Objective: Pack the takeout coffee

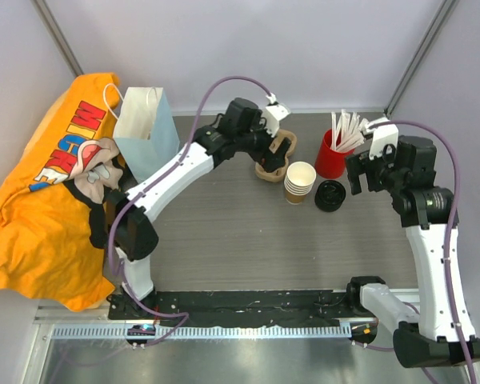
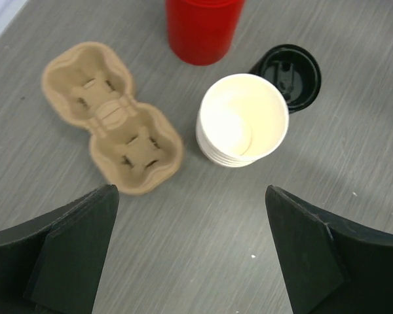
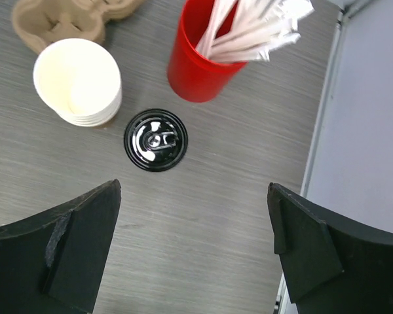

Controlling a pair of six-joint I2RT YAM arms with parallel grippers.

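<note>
Both hang wide open, holding nothing. Under the left claw (image 2: 190, 193) sit a stack of paper cups (image 2: 242, 121) and a cardboard carrier (image 2: 111, 118). Under the right claw (image 3: 194, 188) lies a black lid (image 3: 156, 139). I cannot make out a lidded coffee.

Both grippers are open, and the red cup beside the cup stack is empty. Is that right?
No. The red cup is not empty: it holds white wrapped straws, as the right wrist view shows. The left gripper and right gripper are open, and the cup does stand beside the cup stack.
</note>
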